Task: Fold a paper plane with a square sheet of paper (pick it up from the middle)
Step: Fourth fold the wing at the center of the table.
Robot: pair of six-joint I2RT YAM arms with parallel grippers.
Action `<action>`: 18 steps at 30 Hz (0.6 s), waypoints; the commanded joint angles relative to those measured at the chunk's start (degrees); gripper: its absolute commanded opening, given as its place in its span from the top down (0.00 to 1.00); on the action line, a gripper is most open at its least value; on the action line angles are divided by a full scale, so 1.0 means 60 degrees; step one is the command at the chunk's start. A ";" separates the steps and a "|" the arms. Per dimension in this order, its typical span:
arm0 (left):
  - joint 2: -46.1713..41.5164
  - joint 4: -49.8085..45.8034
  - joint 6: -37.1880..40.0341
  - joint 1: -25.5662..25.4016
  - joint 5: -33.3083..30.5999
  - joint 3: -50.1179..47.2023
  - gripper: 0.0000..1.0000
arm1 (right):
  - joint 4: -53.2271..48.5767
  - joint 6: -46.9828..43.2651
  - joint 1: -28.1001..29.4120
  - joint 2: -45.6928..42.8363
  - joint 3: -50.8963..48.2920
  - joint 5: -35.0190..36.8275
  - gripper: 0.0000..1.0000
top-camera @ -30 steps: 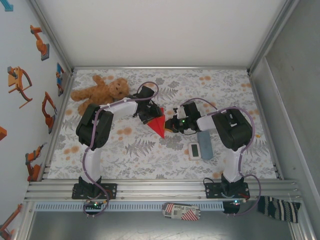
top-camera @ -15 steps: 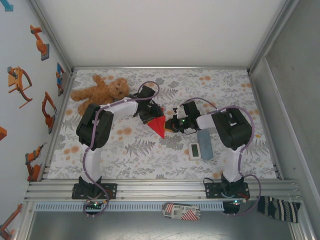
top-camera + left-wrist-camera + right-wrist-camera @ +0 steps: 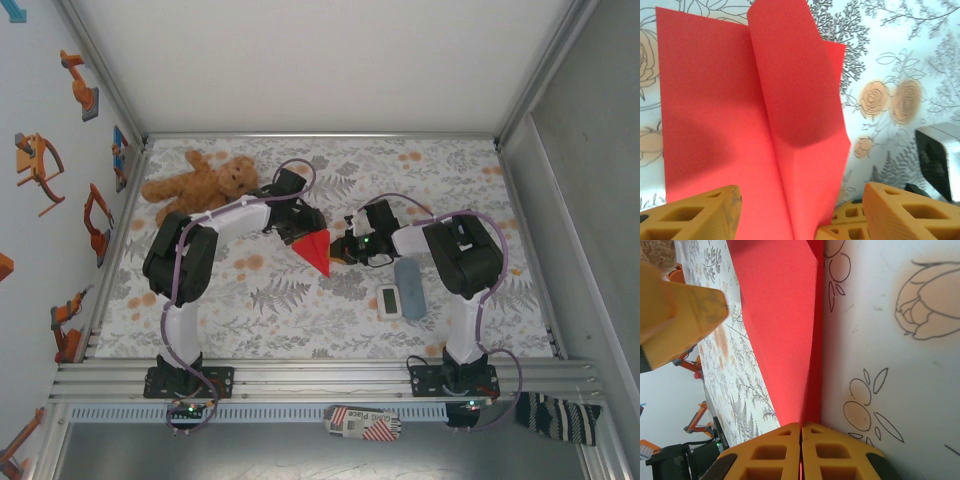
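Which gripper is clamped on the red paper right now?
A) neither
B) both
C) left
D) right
D: the right gripper has its fingers pressed together on a tip of the red paper, while the left gripper has its fingers standing wide apart on either side of the sheet.

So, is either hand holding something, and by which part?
Right hand pinches the folded bright red paper sheet by one edge; left hand is open, holding nothing.
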 commanded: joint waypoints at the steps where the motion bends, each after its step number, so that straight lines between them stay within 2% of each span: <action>1: -0.0631 0.1007 0.0058 0.0064 0.0493 -0.0484 0.41 | -0.0890 -0.0523 -0.0034 0.0831 -0.0191 0.1596 0.91; 8: -0.0255 0.2768 -0.0527 0.0179 0.1760 -0.1031 0.64 | -0.1003 -0.0615 -0.0038 0.0913 -0.0112 0.1644 0.91; 18: 0.0419 0.2550 -0.0642 0.0280 0.1755 -0.0934 0.73 | -0.1209 -0.0738 -0.0034 0.0961 -0.0038 0.1713 0.90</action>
